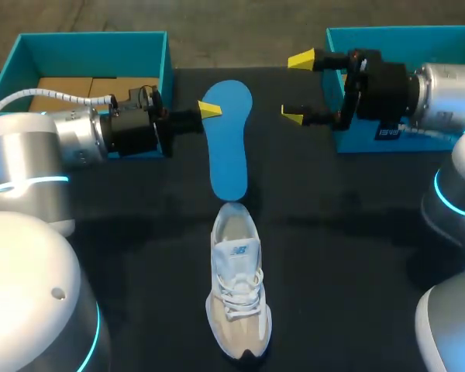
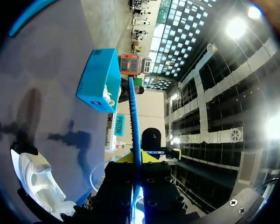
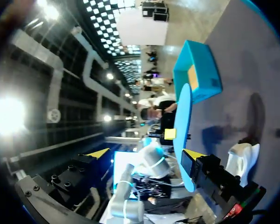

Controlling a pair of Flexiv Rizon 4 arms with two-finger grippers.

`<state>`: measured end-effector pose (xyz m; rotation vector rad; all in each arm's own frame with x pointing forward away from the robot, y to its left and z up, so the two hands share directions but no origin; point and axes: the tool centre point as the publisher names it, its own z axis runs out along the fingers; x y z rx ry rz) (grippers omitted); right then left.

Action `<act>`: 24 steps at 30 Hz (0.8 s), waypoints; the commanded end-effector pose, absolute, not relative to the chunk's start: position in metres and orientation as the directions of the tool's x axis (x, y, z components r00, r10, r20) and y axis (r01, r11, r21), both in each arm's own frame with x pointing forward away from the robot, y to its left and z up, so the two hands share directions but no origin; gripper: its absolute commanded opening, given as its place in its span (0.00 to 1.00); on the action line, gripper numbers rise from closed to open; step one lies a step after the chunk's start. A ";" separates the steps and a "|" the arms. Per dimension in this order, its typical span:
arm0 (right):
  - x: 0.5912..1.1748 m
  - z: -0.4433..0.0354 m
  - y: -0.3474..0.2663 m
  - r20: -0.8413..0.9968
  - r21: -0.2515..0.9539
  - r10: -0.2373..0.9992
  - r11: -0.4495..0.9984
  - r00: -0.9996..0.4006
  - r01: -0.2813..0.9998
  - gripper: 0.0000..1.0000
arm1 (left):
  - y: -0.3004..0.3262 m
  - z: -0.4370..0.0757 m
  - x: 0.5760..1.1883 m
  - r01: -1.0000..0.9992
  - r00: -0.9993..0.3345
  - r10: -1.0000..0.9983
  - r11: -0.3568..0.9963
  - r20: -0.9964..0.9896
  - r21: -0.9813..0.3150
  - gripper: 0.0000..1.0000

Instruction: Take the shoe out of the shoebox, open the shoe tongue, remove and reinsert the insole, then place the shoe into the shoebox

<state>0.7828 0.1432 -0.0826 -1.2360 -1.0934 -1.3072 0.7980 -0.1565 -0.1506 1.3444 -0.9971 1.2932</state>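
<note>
Now | left claw (image 1: 208, 111) pinches blue insole (image 1: 227, 155) | right claw (image 1: 297, 87) gaping, near insole

Black table (image 1: 356, 256): shoe (image 1: 236, 291), teal boxes (image 1: 101, 43)

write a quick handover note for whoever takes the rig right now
Left gripper: shut on the blue insole, held out over the table.
Right gripper: open, empty, in front of the right teal box.
The shoe lies on the table between the arms, heel towards the insole's free end. The left teal box is behind the left arm.
Done: shoe out, insole out.
Left: reinsert insole, put shoe back in box.
</note>
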 end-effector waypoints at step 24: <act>0.780 -0.083 0.132 0.994 -0.075 -0.091 -0.111 0.065 0.991 1.00 | -0.151 -0.124 0.806 -0.932 -0.307 0.101 -0.233 0.946 -0.278 0.00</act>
